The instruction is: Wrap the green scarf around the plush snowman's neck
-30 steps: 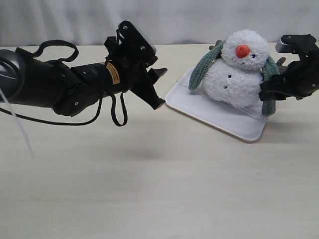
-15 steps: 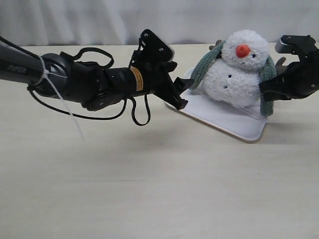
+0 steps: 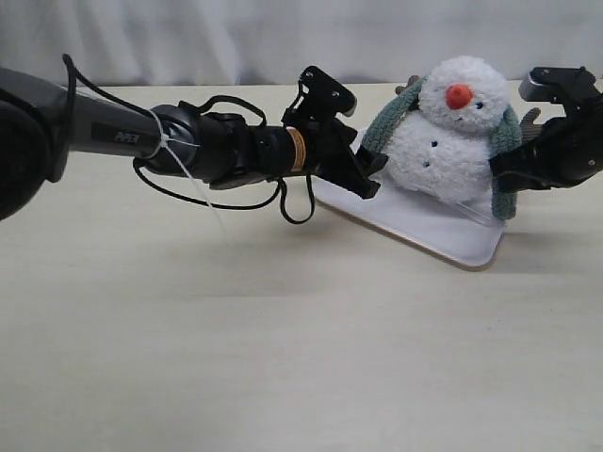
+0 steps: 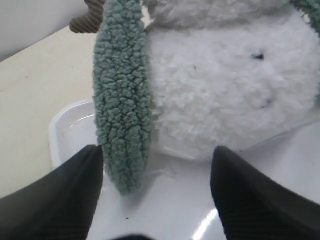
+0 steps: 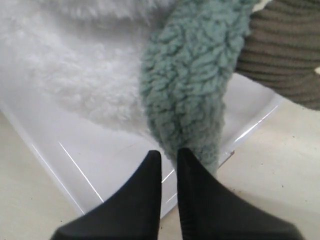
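The plush snowman [image 3: 443, 141] sits tilted on a white tray [image 3: 443, 235]. The green scarf [image 3: 380, 130] lies behind its neck, and one end hangs down each side. My left gripper [image 3: 371, 175] is open at the tray's left edge. In the left wrist view the left scarf end [image 4: 122, 110] hangs between the open jaws, close to one finger [image 4: 75, 195], in front of the snowman's body [image 4: 215, 90]. My right gripper [image 3: 497, 176] is shut at the right scarf end [image 5: 192, 85]. Tray shows through the narrow gap at its tips [image 5: 169, 152].
The tray [image 5: 100, 165] lies at an angle on the beige table [image 3: 283, 330], with a white curtain behind. A brown twig arm [image 5: 285, 60] sticks out beside the right scarf end. Loose black cables [image 3: 301, 202] hang under the left arm.
My left arm has reached to the right, from mid-table to the left scarf end at the tray. The right arm, snowman and scarf have stayed still.
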